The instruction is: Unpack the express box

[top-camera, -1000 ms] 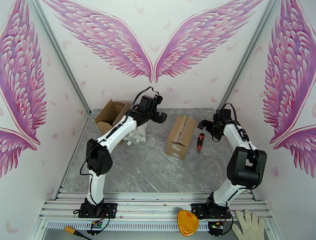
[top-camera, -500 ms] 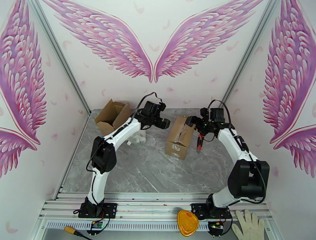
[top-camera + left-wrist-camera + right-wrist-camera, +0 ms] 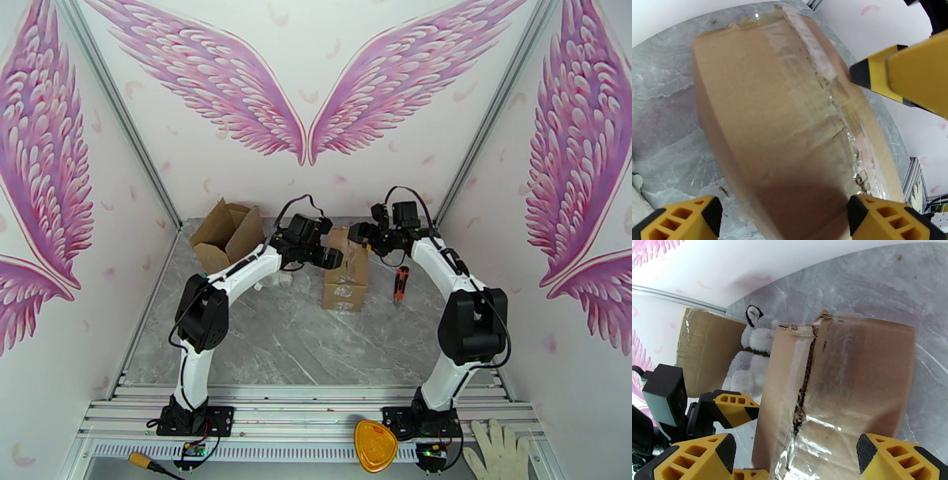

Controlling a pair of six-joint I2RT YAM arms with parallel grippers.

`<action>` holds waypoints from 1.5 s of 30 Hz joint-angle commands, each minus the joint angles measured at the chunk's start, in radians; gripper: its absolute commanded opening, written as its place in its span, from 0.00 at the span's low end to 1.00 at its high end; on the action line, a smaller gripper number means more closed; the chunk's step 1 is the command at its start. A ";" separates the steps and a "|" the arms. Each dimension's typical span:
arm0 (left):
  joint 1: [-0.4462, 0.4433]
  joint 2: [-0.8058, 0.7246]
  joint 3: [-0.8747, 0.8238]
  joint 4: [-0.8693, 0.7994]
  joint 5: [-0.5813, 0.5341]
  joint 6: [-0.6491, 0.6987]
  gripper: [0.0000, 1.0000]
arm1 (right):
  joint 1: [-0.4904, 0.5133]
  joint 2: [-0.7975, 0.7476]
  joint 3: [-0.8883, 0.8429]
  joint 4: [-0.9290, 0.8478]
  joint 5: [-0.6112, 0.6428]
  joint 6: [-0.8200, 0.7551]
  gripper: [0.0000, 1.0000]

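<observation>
The express box (image 3: 345, 278) is a taped brown carton lying in the middle of the table, its top tape slit along the seam (image 3: 802, 398). My left gripper (image 3: 329, 256) is open at the box's left far corner. In the left wrist view its yellow fingers (image 3: 683, 219) stand wide to either side of the box (image 3: 782, 130). My right gripper (image 3: 358, 234) is open over the far end of the box (image 3: 853, 382), with its fingertips (image 3: 701, 457) spread about as wide as the carton. Neither gripper holds anything.
A red box cutter (image 3: 401, 283) lies right of the box. An opened carton (image 3: 229, 230) stands at the back left, with a grey and white plush husky (image 3: 750, 352) beside it. A yellow item (image 3: 374, 445) and a white glove (image 3: 498, 450) lie on the front rail.
Both arms have swung inward to the box's far end, the right one coming from beside the cutter. The box has slid left and turned. The right jaws have narrowed a little.
</observation>
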 commanded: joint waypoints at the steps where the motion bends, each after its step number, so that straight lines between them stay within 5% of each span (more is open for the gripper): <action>1: 0.000 -0.050 -0.005 -0.008 -0.028 -0.021 0.89 | 0.034 -0.001 0.047 -0.108 0.145 -0.051 0.84; 7: 0.028 -0.002 0.025 -0.056 -0.075 -0.053 0.87 | 0.112 -0.063 0.060 -0.218 0.486 -0.033 0.82; 14: 0.026 0.038 0.029 -0.063 -0.065 -0.048 0.86 | 0.202 -0.007 0.147 -0.364 0.677 -0.016 0.78; 35: -0.022 0.082 0.075 -0.155 -0.189 -0.012 0.85 | 0.247 0.170 0.212 -0.455 0.773 0.031 0.80; 45: -0.026 0.095 0.091 -0.174 -0.194 -0.017 0.85 | 0.250 0.187 0.184 -0.427 0.814 0.042 0.98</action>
